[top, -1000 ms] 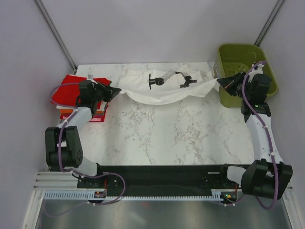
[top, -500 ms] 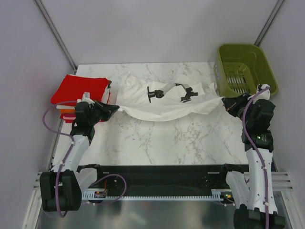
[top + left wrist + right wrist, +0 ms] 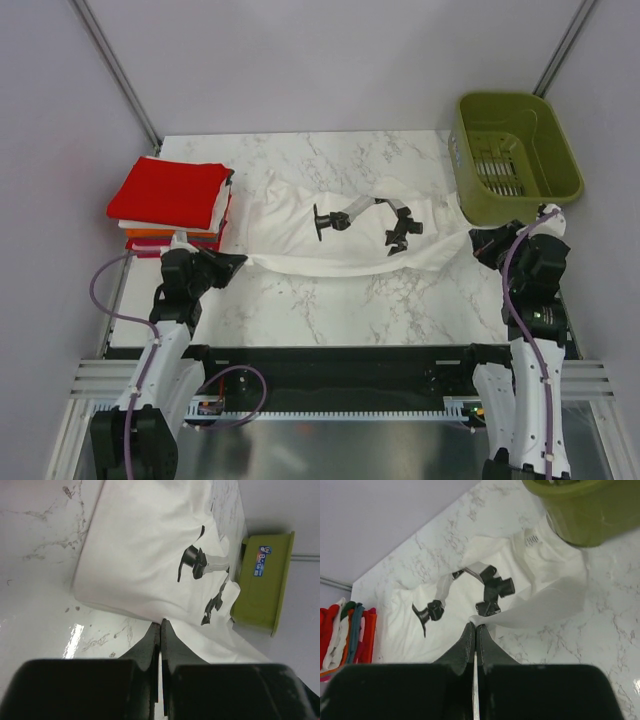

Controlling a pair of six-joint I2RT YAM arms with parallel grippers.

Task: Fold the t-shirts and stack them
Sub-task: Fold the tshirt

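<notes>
A large white t-shirt (image 3: 340, 230) with a black print lies spread across the middle of the marble table; it also shows in the left wrist view (image 3: 145, 555) and the right wrist view (image 3: 445, 615). My left gripper (image 3: 240, 260) is shut on its left near corner (image 3: 161, 621). My right gripper (image 3: 476, 240) is shut on its right near corner (image 3: 476, 621). The near hem stretches between the two grippers. A stack of folded t-shirts (image 3: 172, 205), red on top with white, orange and pink-red below, sits at the table's left edge.
An olive-green plastic basket (image 3: 515, 155) stands at the back right, close behind my right gripper, and shows in both wrist views (image 3: 262, 580) (image 3: 580, 510). Grey walls close in the back and sides. Bare marble (image 3: 350, 300) lies in front of the shirt.
Both grippers have pulled back toward the near edge, dragging the white t-shirt with them. The left gripper has come away from the stack, the right away from the basket.
</notes>
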